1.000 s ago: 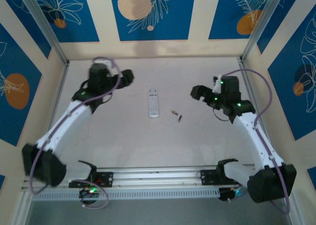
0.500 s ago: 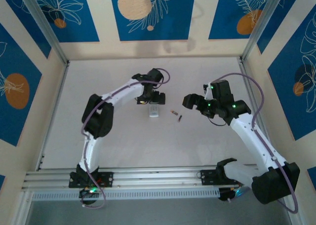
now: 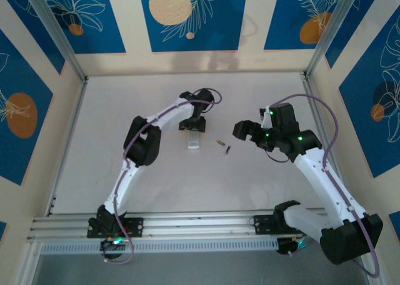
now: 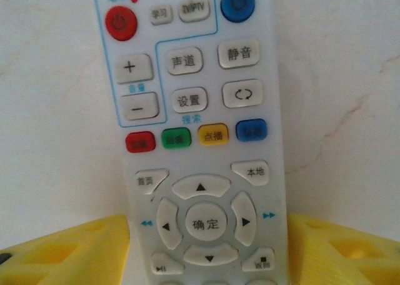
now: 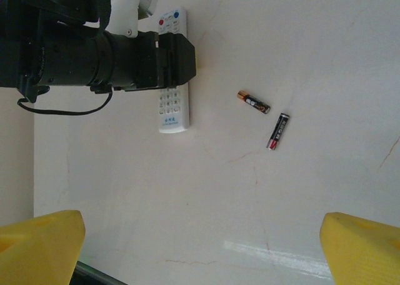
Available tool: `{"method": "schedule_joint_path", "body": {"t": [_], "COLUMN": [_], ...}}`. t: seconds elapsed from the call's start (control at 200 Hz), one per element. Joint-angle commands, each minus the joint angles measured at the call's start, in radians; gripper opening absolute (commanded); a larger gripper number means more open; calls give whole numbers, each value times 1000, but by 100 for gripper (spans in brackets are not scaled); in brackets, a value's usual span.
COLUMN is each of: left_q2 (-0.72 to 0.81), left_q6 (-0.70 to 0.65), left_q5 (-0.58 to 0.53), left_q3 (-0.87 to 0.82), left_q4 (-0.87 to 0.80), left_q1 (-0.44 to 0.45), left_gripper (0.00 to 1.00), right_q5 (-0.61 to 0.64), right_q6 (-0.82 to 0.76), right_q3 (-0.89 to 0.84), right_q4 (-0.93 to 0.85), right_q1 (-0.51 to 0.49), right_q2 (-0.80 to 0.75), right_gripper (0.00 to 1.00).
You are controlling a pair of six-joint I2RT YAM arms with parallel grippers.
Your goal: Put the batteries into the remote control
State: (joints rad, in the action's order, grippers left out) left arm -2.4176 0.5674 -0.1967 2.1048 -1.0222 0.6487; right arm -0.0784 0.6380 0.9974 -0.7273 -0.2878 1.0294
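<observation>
The remote control (image 3: pixel 194 140) is lying flat on the pale table (image 3: pixel 112 110), buttons up, near the middle and running lengthwise away from the arm bases. In the left wrist view the remote control (image 4: pixel 200 110) is showing a red and a blue round button at its far end, a coloured row of four below them, then a direction ring. The left gripper (image 3: pixel 194 126) is sitting over the far half of it, and its yellow fingers (image 4: pixel 75 250) are closing across its width, one at either long edge, not yet gripping it. The batteries (image 3: pixel 219 142) are resting just to the right of the remote, two of them close together but apart, neither one touching the remote. From the right wrist one battery (image 5: pixel 254 102) is lying slantwise with its coppery end toward the remote (image 5: pixel 172 107), and the other battery (image 5: pixel 278 130) is pointing nearly upright in the picture. The right gripper (image 3: pixel 241 130) is hovering to the right of the batteries, jaws spread wide, yellow fingertips (image 5: pixel 37 241) holding nothing. Blue panels (image 3: pixel 187 16) with orange fruit are lining the walls around the table.
</observation>
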Motion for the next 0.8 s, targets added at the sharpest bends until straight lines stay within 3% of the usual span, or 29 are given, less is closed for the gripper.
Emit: {"method": "schedule_joint_path", "body": {"t": [0.0, 0.17, 0.355, 0.48, 0.57, 0.705, 0.795], "left_q2": [-31, 50, 310, 544, 678, 758, 773], "left_q6": [11, 17, 42, 132, 290, 484, 609], "left_q5": [-11, 107, 335, 599, 760, 874, 899], "left_q3": [51, 74, 49, -113, -261, -366, -416], "left_q4": [-75, -47, 78, 406, 708, 1001, 1172], "left_q1": [-1, -6, -40, -65, -80, -81, -80], "left_gripper": [58, 40, 36, 37, 38, 38, 37], "right_q5": [-3, -25, -182, -369, -488, -587, -589], "right_q6": [18, 62, 182, 282, 355, 516, 576], "right_q3": [17, 50, 69, 63, 59, 38, 50], "right_q4": [-21, -32, 53, 243, 437, 801, 931], "right_q1": [-1, 1, 43, 60, 40, 15, -3], "right_q2": [-15, -34, -57, -59, -53, -36, -14], "right_gripper": [97, 97, 97, 98, 99, 99, 99]}}
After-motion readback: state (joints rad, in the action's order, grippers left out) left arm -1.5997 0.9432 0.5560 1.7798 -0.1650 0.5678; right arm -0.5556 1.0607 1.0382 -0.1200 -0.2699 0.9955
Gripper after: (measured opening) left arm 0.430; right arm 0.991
